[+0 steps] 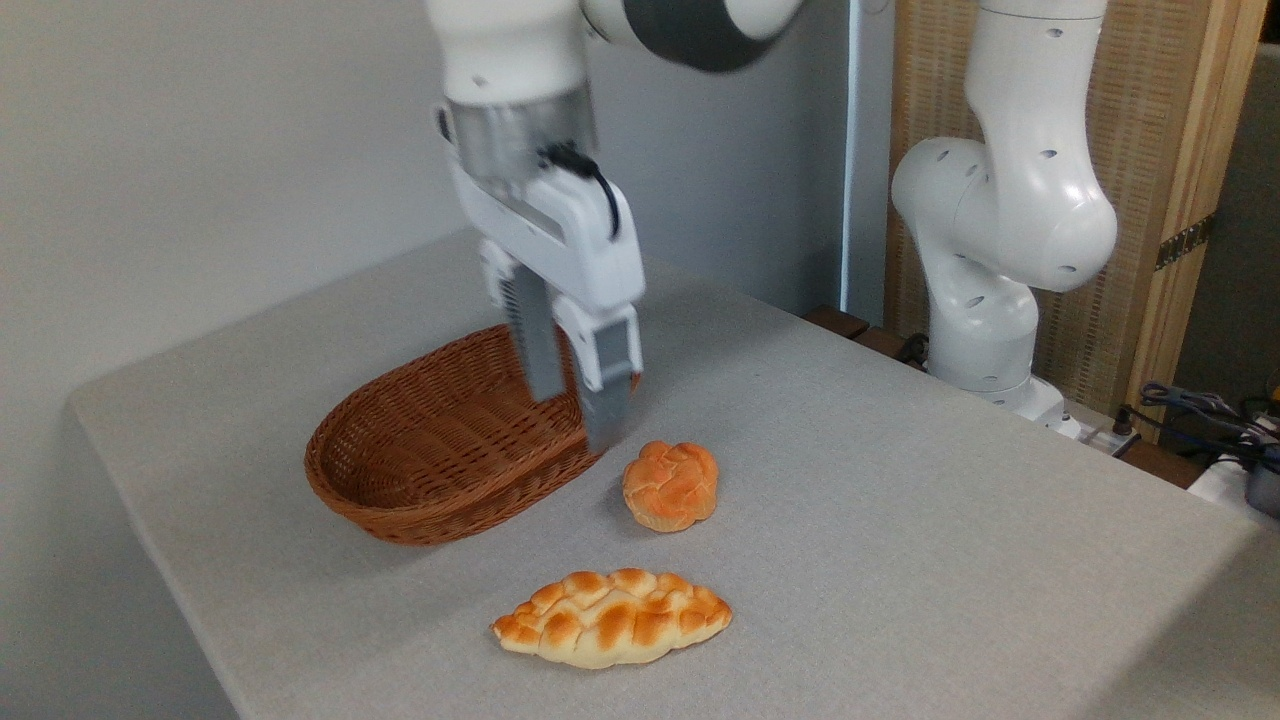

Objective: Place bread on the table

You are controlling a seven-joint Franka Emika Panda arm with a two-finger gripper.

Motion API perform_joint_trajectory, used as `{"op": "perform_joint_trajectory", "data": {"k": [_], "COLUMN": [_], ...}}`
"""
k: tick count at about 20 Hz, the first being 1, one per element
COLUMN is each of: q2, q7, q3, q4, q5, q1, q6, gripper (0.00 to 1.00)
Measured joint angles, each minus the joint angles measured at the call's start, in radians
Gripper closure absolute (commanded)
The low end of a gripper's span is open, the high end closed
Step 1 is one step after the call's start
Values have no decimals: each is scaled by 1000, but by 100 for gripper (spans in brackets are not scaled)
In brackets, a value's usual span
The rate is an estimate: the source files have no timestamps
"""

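Gripper [572,400] hangs empty over the near end of the basket [440,460], its two fingers parted with clear space between them and nothing held. Its tips sit in front of the wicker rim as the camera sees it, well above the bench [900,480].

Down and to the right of the gripper lies the bun [670,486] — resting on the bench cloth just beside the basket, apart from its rim and free of the fingers. It sits knot-side up and is roughly round, so it has no long axis to speak of. The loaf [612,617] lies nearer the camera, long axis left to right, apart from the bun.

Judging from this, the bun is already where the task wants it — out of the basket and on the bench. What remains looks like no more than clearing the arm away, upward, without brushing the basket rim.
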Motion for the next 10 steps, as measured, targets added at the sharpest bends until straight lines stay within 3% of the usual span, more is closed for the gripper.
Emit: {"op": "perform_joint_trajectory", "data": {"k": [5,10], "q2": [153,186], "q7": [-85,-176], "q3": [-8,-180], "q4": [259,319], "q5": [-64,-64], "q1": [1,133], "q6": [-117,-140], "gripper": [0,0]}}
